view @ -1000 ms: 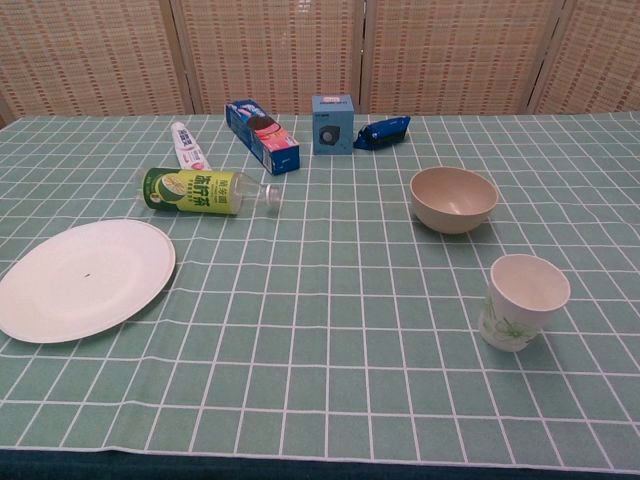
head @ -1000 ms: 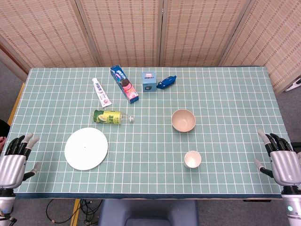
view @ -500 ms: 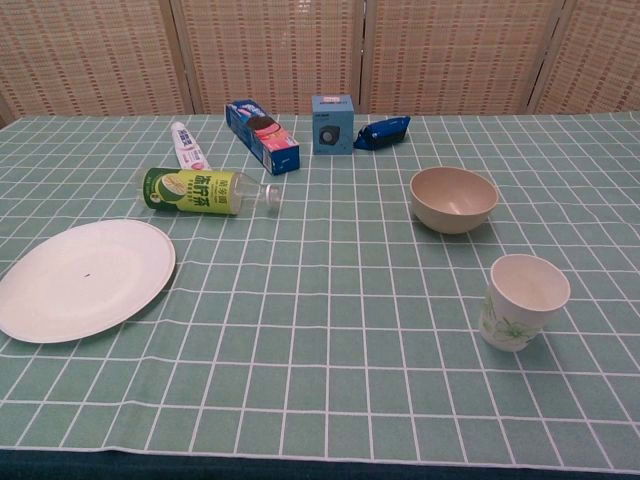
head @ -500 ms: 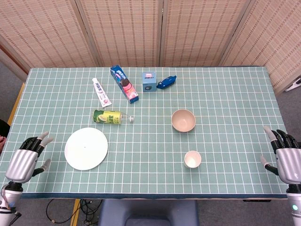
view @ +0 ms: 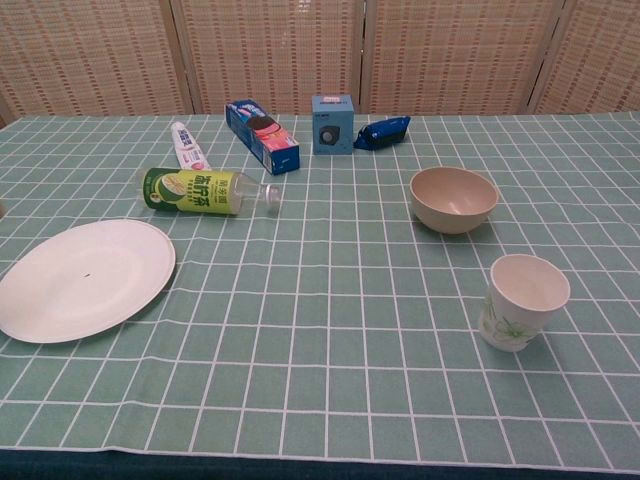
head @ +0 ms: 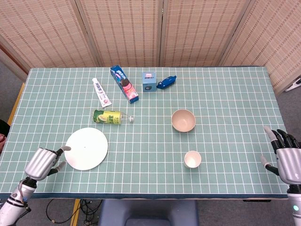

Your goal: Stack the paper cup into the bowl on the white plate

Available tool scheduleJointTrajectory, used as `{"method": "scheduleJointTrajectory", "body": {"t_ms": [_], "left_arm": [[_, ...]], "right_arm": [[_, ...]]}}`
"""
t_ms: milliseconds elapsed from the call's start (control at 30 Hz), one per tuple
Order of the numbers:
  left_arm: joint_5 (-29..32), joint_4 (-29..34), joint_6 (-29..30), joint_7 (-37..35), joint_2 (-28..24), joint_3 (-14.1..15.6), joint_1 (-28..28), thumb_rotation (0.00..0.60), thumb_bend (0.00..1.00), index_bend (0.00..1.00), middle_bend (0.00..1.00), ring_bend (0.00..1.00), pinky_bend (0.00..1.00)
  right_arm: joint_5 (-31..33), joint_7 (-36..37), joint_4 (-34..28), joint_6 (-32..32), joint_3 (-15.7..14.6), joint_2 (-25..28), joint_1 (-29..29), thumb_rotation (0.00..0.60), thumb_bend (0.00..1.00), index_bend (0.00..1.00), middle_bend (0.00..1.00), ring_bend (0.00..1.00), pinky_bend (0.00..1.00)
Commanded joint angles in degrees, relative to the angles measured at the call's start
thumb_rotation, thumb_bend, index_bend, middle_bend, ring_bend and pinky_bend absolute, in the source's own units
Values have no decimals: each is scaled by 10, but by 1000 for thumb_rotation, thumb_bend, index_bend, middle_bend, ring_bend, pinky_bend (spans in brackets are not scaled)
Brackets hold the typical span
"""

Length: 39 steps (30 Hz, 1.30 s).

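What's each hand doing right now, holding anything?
Left hand: holds nothing, beside the white plate; open or closed cannot be told.
Right hand: open, fingers apart, holding nothing, at the table's right edge.

At the table's (head: 225,94) far side you see a toothpaste tube (head: 101,92), cookie box (head: 124,84), blue carton (head: 149,81), blue packet (head: 166,82); nearer, a green bottle (head: 110,117) lying down.
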State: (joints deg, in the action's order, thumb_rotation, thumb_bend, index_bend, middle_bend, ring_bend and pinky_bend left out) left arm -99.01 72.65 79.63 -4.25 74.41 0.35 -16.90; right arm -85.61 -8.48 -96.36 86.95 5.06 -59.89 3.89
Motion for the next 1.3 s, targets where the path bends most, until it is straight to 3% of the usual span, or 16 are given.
{"method": "scheduleJointTrajectory", "body": {"t_ms": [33,333,800,1300], "left_arm": [[-12,-24,-13,-6,16,16,-8,600,299,348,893,912,995],[-26,-62,-32,-12,37,47,-16,600,299,351,936,947,1000],[-9,-132,-43,-33,89,56,-17,600,299,359,942,951,1000],[15,-162,-65,-35,118,54,-25,600,299,361,942,951,1000]], "right_arm": [[0,-2,-2,-1,0,0,1,600,222,79,186,125,174],[0,-7,-7,-7,-2,-1,3,600,221,79,186,125,174],[3,-12,-12,-9,-3,-1,3,600,221,79,186,125,174],[8,-11,-11,-7,-6,0,-2,600,221,79,186,125,174]]}}
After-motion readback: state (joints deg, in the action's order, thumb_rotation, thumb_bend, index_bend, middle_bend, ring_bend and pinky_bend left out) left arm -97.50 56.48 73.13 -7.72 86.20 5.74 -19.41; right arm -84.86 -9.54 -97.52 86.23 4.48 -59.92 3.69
